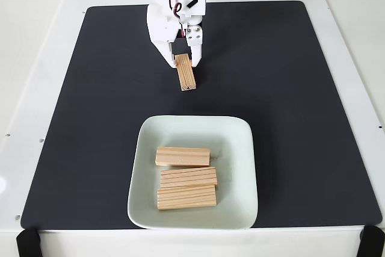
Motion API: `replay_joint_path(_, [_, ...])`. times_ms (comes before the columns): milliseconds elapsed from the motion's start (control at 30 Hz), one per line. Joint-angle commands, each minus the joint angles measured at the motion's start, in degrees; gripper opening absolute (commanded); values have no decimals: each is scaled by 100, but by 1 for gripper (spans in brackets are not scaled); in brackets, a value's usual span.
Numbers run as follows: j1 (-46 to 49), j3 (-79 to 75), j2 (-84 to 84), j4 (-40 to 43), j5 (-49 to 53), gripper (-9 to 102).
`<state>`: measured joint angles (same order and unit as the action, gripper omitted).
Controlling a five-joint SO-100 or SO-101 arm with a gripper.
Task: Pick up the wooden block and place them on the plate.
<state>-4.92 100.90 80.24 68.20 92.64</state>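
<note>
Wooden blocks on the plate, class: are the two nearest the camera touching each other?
Touching. In the fixed view the middle block and the front block lie side by side on the plate, their long edges meeting with no plate showing between.

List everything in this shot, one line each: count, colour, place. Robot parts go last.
wooden blocks on the plate: three, light pine, lying side by side in the dish
wooden block in the gripper: one, light pine, above the mat behind the plate
plate: one, pale mint-green, front centre of the mat
mat: one, black, covering the table
table: one, white
gripper: one, white, shut on the fourth block's upper end
</note>
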Motion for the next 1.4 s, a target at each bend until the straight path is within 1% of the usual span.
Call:
replay_joint_path(0, [18, 0, -88, -105, -35, 12])
replay_joint_path(300, [26, -79, 176, -105, -53, 12])
replay_joint_path(467, [-88, -79, 1055, -44, -53, 12])
replay_joint_path(1000, [-1020, -88, 4307, -149, -53, 12])
replay_joint_path(1067, [-1107, -97, 4553, -554, -53, 12])
replay_joint_path(1167, [-1204, -97, 4711, -1468, -79, 12])
replay_joint_path(1367, [-1415, -114, 4614, -3964, -949, 12])
